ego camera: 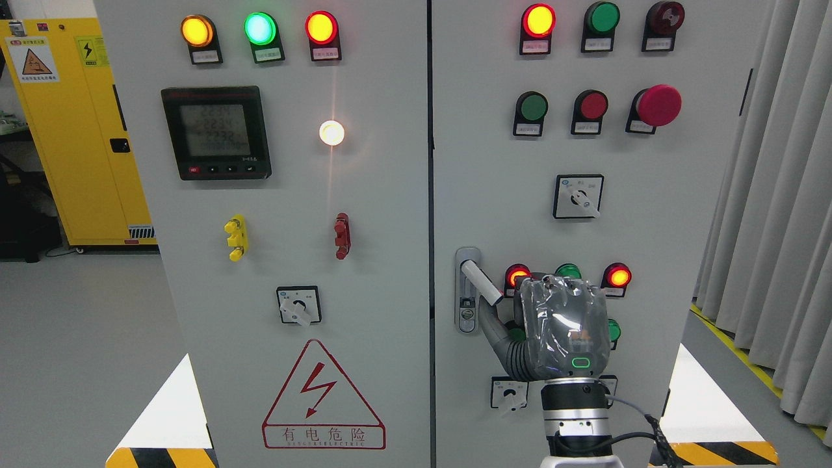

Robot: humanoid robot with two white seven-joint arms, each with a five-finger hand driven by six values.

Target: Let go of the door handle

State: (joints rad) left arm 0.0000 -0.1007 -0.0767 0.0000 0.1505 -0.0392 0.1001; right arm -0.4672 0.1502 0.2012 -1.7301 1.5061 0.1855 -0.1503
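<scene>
The grey door handle sticks out from its lock plate at the left edge of the right cabinet door and slants down to the right. My right hand, wrapped in clear film, is just right of and below the handle with its back toward me. Its thumb is spread up toward the handle's free end and stops just under it. The handle lies outside the palm and the hand holds nothing. The other fingers are hidden behind the hand. The left arm is out of view.
Lit and unlit indicator lamps and a rotary switch sit right around the hand. The left door carries a meter, a switch and a warning triangle. A yellow cabinet stands at left and a grey curtain at right.
</scene>
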